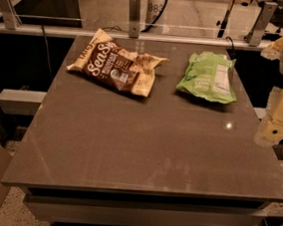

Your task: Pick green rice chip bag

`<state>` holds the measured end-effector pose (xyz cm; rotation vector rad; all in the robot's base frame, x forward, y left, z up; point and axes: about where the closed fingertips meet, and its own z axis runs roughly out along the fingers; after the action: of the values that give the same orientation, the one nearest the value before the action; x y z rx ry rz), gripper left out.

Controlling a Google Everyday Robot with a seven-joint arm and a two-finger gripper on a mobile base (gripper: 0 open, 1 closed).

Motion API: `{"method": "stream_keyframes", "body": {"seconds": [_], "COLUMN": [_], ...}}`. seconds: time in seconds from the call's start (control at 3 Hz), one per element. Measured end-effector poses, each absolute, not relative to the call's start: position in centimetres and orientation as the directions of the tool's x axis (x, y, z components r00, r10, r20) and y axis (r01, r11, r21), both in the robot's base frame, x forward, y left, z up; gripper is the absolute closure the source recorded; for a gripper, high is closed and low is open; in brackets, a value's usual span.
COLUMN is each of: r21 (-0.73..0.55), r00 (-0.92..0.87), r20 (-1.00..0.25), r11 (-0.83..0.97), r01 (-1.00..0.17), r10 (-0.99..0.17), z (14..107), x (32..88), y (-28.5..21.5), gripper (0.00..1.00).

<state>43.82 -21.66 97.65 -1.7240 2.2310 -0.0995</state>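
Note:
The green rice chip bag (208, 76) lies flat at the far right of the grey table (144, 140), its white nutrition-label panel facing up on its right side. It is light green and crinkly. My gripper (280, 116) hangs at the right edge of the view, beside and beyond the table's right side, nearer the camera than the bag and apart from it. It holds nothing that I can see.
A larger brown-and-cream "Sens" bag (117, 62) lies at the far left of the table. A glass railing with metal posts (134, 12) runs behind the table. The table's right edge is close under my arm.

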Motion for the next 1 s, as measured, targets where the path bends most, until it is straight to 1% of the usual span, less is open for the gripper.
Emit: {"method": "stream_keyframes", "body": {"seconds": [0.67, 1.0], "r21": [-0.292, -0.327], "r00": [-0.223, -0.201], "r20": [-0.193, -0.198], "r11": [0.273, 0.258], "r01": [-0.917, -0.909], "r10": [-0.955, -0.959], "z": [97.3, 96.8], "x": [45.3, 47.4], "y": [-22.9, -24.2], "gripper": [0.00, 0.00]}}
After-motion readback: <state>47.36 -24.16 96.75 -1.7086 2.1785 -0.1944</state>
